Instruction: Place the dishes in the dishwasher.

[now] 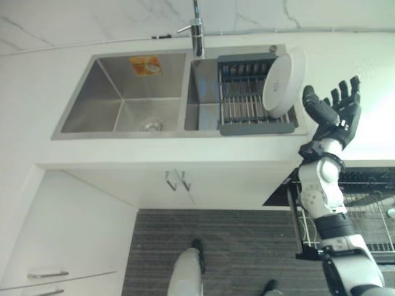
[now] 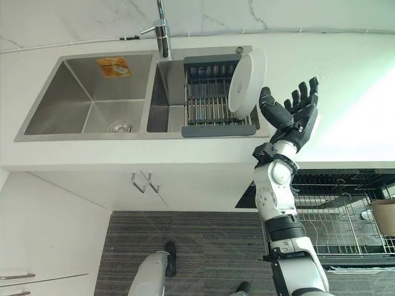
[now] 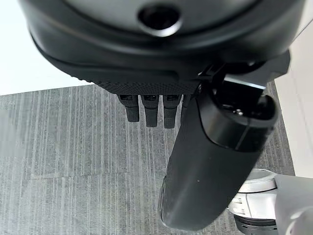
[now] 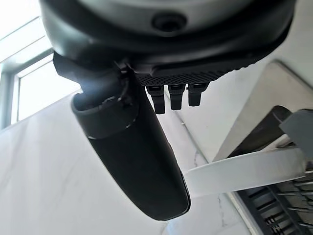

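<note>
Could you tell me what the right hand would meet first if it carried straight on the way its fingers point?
Probably the white marble wall behind the counter; the open right hand points just beside the white plate, though depth is unclear.

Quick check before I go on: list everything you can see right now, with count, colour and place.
plate: one, white, standing on edge in the drying rack, right side
drying rack: one, dark grey, in the sink's right basin
sink: one, steel, two basins, set in the white counter
faucet: one, chrome, behind the sink
dishwasher rack: one, wire, pulled out below the counter, right
cabinet handles: two, metal, under the sink
right hand: open, raised beside the plate, not touching
left hand: over grey floor, fingers relaxed
</note>
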### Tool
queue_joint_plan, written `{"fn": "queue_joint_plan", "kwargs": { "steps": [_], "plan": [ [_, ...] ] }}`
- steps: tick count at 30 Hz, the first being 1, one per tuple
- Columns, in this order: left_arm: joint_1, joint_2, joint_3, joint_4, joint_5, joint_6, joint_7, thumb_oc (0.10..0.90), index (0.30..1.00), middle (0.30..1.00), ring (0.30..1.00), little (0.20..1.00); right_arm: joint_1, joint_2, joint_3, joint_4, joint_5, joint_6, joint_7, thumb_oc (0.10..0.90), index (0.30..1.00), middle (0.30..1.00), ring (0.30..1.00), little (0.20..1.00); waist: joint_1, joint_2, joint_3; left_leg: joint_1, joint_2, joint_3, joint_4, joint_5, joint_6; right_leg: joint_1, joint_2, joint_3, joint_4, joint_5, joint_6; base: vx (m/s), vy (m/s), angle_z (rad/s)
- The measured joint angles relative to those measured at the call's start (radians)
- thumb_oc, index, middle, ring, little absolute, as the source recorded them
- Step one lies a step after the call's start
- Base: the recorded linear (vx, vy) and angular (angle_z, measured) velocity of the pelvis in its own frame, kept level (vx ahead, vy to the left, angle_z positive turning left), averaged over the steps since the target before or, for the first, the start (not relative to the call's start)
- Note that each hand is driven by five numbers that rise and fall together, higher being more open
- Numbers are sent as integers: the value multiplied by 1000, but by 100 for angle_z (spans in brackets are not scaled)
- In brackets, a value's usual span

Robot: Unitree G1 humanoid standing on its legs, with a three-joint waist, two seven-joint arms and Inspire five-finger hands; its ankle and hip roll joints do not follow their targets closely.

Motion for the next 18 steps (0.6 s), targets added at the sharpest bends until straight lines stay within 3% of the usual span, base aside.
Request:
{"fn": "queue_joint_plan", "kwargs": {
  "steps": [14,18],
  "plan": [
    [-1,2,0,-1,-33,22,-19,800,900,900,900,900,-44,-20,-3,74,-1,30,56,800,900,900,900,900,20,1,1,7,-21,-23,-13,10,4,31,-9,-31,-9,-3,-4,-3,29,6],
    [-1,3,0,-1,-33,24,-20,800,900,900,900,900,-52,-21,-3,75,9,64,84,800,900,900,900,900,23,1,1,5,-22,-24,-12,11,5,31,-9,-33,-9,-3,-4,0,0,0]
  ]
}}
